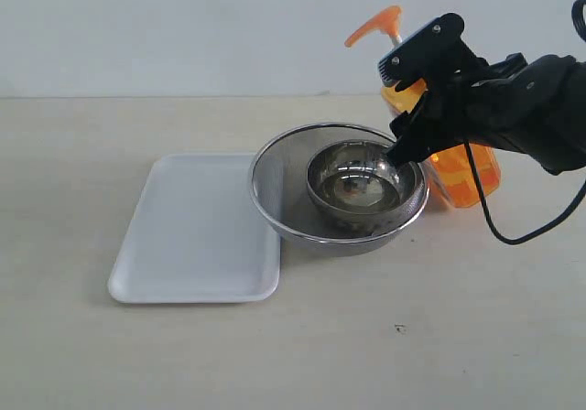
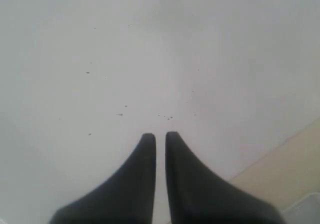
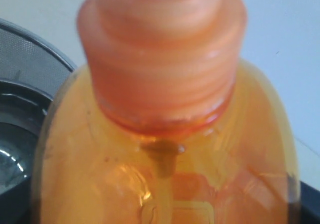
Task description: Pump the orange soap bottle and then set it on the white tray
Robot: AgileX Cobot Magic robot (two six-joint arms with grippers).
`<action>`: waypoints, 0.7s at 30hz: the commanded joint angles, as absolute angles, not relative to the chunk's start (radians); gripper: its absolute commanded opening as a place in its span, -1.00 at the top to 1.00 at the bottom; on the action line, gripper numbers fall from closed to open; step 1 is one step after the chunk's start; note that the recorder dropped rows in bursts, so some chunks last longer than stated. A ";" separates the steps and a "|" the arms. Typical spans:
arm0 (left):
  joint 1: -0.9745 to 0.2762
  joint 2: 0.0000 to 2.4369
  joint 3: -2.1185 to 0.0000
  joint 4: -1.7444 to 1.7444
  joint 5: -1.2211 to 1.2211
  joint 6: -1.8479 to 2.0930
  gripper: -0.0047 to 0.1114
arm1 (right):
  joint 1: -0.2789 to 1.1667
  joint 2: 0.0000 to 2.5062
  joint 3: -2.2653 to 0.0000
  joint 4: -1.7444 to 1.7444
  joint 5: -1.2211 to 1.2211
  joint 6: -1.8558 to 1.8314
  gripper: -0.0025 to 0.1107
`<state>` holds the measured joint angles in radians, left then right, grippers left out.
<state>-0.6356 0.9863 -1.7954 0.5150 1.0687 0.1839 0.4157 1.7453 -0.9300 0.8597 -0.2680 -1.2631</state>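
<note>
Two grippers: left gripper clenched, empty; right gripper astride orange soap bottle, hold unclear. Advised: steady body, press pump head straight down.

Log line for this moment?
right gripper: gripping orange soap bottle | left gripper: shut, holding nothing | white tray: no bottle yet

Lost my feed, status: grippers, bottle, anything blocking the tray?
Left gripper shut, empty. Right gripper shut on orange soap bottle, tilted. Steel strainer with bowl sits between bottle and white tray.
</note>
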 commanded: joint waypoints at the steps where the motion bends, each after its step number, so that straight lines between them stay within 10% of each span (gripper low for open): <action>1: -0.639 0.963 -1.790 0.520 1.085 0.164 0.84 | 0.419 1.757 -0.920 0.883 -0.202 -1.240 0.96; 21: -0.639 0.949 -1.790 0.565 0.949 0.166 0.84 | 0.419 1.757 -0.920 0.883 -0.202 -1.240 0.96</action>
<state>-0.6356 0.9543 -1.7954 0.5607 0.9470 0.1775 0.4157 1.7453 -0.9300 0.8597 -0.2703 -1.2631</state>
